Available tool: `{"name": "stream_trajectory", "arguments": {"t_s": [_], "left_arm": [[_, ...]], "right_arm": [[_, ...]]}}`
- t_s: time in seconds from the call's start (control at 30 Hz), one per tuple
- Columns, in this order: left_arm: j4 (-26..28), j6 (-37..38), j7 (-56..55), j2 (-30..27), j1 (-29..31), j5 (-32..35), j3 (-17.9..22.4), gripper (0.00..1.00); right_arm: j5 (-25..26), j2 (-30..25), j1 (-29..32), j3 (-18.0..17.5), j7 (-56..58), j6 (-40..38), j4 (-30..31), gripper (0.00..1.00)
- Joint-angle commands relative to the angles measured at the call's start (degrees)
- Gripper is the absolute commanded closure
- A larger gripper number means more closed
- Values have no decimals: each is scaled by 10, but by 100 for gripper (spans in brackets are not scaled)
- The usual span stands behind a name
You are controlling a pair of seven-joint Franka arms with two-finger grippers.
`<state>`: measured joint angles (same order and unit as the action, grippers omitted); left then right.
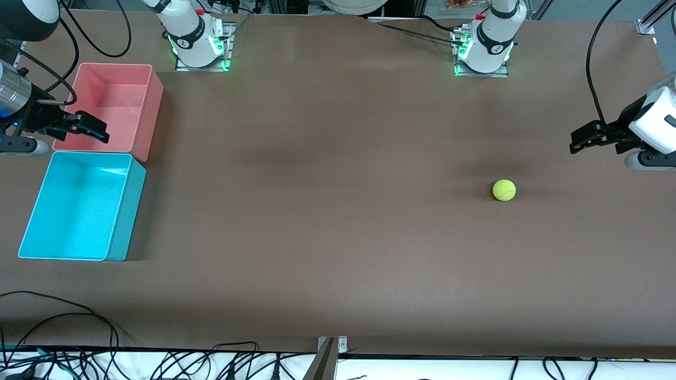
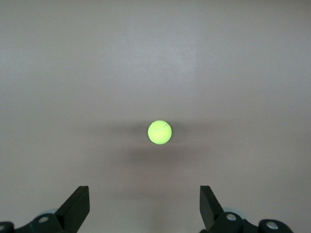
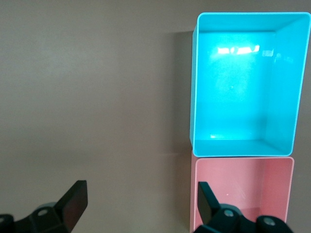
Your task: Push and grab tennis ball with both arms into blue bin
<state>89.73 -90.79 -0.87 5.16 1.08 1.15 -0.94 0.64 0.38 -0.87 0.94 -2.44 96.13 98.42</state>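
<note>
Your ball (image 1: 504, 190) sits alone on the brown table (image 1: 327, 211), toward the left arm's end and roughly midway between the edge with the arm bases and the edge nearest the front camera. It's round, so no long axis and no facing to read; it rests on bare table with open room on every side. Nothing touches it.

The left gripper (image 1: 581, 141) hangs in the air by the left arm's end edge, over the table just off from the ball toward that end and a little toward the bases. In the left wrist view you see its fingers (image 2: 75, 206) spread wide with the ball (image 2: 160, 132) centred between them but well apart from both, nothing held.

Between the ball and the bins runs a long stretch of clear brown surface.

At the right arm's end, the blue bin (image 1: 127, 211) stands close to the end edge, its long axis running from base edge to camera edge, open mouth up. The pink bin (image 1: 153, 105) stands just beside it, touching or nearly so, nearer the bases.

Your right gripper (image 1: 92, 129) hovers over the pink bin's rim, fingers (image 3: 73, 204) spread apart, empty, both bins below it.
</note>
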Motion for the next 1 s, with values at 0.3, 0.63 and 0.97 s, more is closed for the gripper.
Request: {"name": "stream_trajectory", "arguments": {"t_s": [0.3,0.63,0.97], "left_arm": [[3,4,-55,9,3,7,1,100],[8,5,28,29,6,32,2,100],[8,1,-129,61,24,32,5,100]], "right_arm": [[-8,5,5,-2,9,-14,-16,0],[-8,6,5,-2,9,-14,-16,0],[-8,5,5,-2,8,-14,-16,0]]}}
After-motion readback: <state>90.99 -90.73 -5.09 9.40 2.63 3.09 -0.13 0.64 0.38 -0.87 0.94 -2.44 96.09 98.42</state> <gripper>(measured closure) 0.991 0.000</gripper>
